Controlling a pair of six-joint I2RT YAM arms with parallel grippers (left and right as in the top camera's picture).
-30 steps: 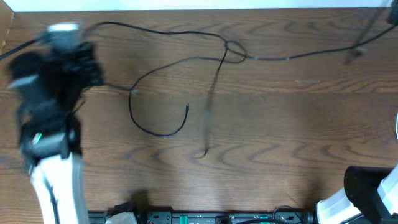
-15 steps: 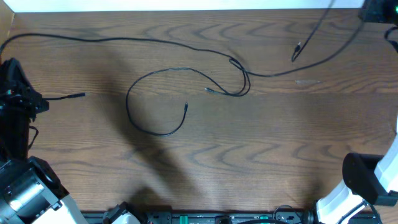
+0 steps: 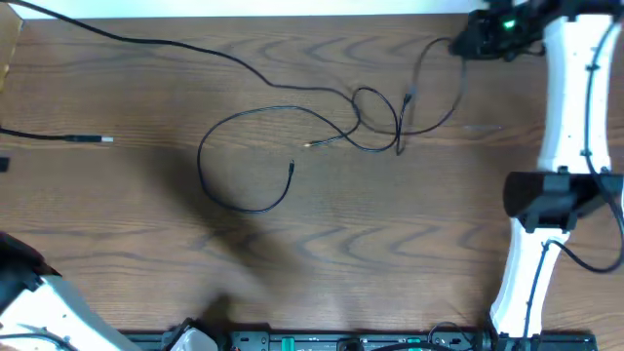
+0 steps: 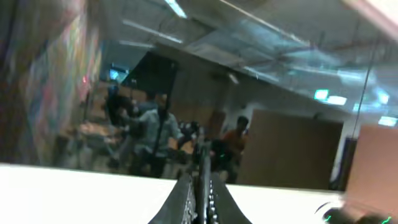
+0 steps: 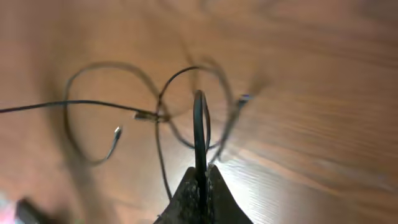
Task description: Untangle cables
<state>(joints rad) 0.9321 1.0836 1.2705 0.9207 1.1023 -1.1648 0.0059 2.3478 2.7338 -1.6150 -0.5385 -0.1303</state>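
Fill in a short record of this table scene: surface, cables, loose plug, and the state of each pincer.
surface: wooden table
cables: thin black cables, crossing in a tangle near the middle
loose plug: hanging in the air near the left edge in the overhead view
right pincer: shut on a black cable
left pincer: shut, pointing off into the room; load unclear

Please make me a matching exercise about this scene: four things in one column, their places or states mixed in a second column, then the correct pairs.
1 right gripper
2 big cable loop
3 pale-tipped plug
4 cable tangle

a near the table's left edge
b just left of the table's middle
c far right corner, shut on a black cable
d between loop and right gripper

Pairs: 1-c, 2-b, 3-a, 4-d
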